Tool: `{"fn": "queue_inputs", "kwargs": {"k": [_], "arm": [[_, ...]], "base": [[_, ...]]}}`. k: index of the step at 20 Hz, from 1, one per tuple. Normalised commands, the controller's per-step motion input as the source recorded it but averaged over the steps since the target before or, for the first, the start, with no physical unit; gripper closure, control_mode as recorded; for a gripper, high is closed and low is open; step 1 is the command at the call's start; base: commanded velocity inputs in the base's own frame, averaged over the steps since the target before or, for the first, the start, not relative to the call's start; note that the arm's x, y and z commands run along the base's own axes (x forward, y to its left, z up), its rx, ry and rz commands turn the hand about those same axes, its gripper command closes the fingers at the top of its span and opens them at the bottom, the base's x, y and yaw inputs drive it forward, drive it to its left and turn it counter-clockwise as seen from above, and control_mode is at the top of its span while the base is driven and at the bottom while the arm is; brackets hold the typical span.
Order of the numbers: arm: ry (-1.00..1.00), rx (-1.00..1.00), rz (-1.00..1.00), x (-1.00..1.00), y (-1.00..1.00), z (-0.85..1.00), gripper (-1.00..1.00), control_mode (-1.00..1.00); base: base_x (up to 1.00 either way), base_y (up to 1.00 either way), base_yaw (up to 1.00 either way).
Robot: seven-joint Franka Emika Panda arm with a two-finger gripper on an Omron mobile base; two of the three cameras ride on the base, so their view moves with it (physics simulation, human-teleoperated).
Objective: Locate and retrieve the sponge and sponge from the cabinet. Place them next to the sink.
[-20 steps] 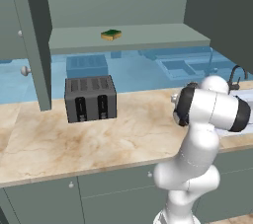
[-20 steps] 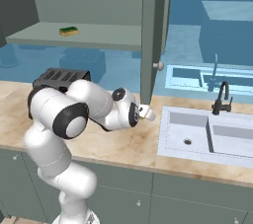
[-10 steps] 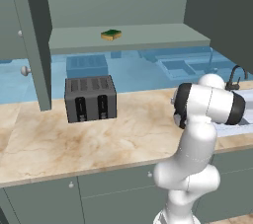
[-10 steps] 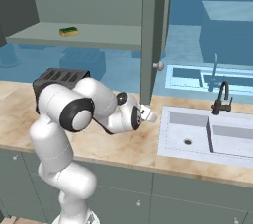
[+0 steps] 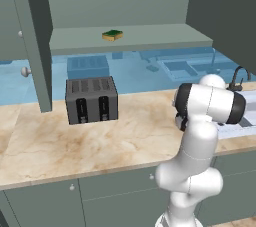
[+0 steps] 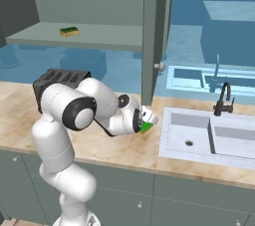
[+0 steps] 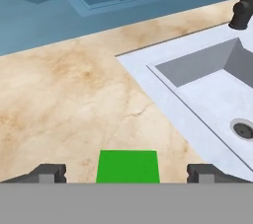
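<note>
My gripper [image 6: 147,123] hangs low over the marble counter just left of the sink [image 6: 199,130], open around the bright green sponge [image 6: 145,127]. In the hand view the green sponge [image 7: 128,166] lies between the two dark fingertips [image 7: 49,172], with the gripper [image 7: 127,173] pointing at the counter beside the sink's rim [image 7: 143,60]. The yellow sponge with a dark green top [image 5: 113,35] rests on the open cabinet's shelf [image 5: 160,35]; from the right it is the sponge [image 6: 69,31] at the shelf's left part.
A dark toaster [image 5: 91,99] stands on the counter under the shelf. The open cabinet door [image 6: 154,31] hangs just above and behind the gripper. A dark curved faucet [image 6: 224,98] rises behind the basin. Drawers run below the counter edge.
The arm has swung a little right and down, bringing the gripper with the green sponge lower over the counter beside the sink. The sponge on the shelf has not moved.
</note>
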Motion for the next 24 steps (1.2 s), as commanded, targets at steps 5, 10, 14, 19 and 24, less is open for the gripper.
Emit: {"fn": "queue_inputs", "kwargs": {"k": [5,10,14,19,24], "arm": [[0.0,0.03,0.0,-0.04,-0.01,0.17,-1.0,-1.0],[0.05,0.14,0.01,-0.2,0.18,0.69,-1.0,-1.0],[0.12,0.14,0.07,-0.17,0.36,0.79,-1.0,-1.0],[0.07,0.14,0.1,-0.26,0.19,0.79,-1.0,-1.0],[0.1,0.12,0.15,-0.24,0.07,0.78,-1.0,-1.0]], "base": [[0.0,0.0,0.0],[0.0,0.0,0.0],[0.0,0.0,0.0],[0.0,0.0,0.0],[0.0,0.0,0.0]]}}
